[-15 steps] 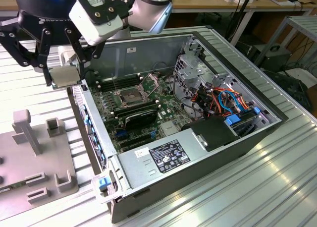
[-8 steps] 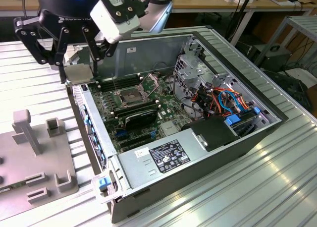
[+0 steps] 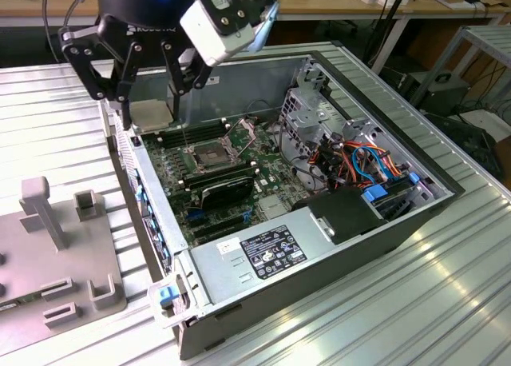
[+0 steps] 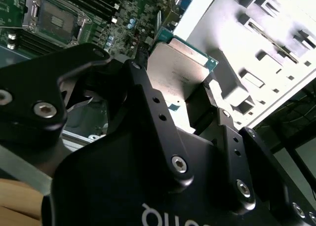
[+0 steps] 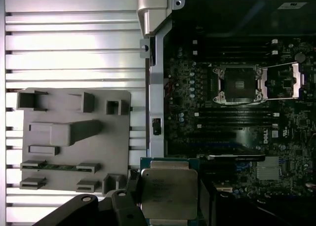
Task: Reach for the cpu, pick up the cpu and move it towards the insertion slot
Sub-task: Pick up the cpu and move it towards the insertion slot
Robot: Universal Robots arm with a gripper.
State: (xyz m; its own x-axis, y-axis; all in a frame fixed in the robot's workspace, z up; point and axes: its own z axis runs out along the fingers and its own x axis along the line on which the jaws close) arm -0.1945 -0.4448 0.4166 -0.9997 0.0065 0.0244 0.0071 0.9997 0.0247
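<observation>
Tool: the black multi-link tool (image 3: 152,110) is closed on the cpu, a thin square chip with a pale silvery-beige lid and green edge (image 3: 152,116); the chip is pinched by its opposite sides between the fingers (image 4: 143,73), as seen in both wrist views (image 5: 169,191).

Chip position: the cpu is held in the air over the rear corner of the open black computer case (image 3: 431,214), at the exterior view's left, just above the case wall and clear of the board.

Insertion slot: the square socket with a silvery metal frame and dark centre (image 3: 207,155) lies on the green motherboard (image 3: 263,182), below the chip and toward the exterior view's right; its metal frame flap is seen swung open beside it in the first wrist view (image 5: 237,83). Chip and socket are apart.

Surroundings: long narrow black memory slots (image 3: 180,141) flank the socket; a black rectangular expansion card (image 3: 227,192) sits just in front of it; a grey power supply box with a black label (image 3: 263,254) fills the near end; orange and blue cables (image 3: 359,162) run beside the grey metal drive cage (image 3: 311,110).

Counter: the case rests on a ribbed aluminium counter (image 3: 383,310), with a grey moulded fixture block (image 3: 56,254) beside it.
</observation>
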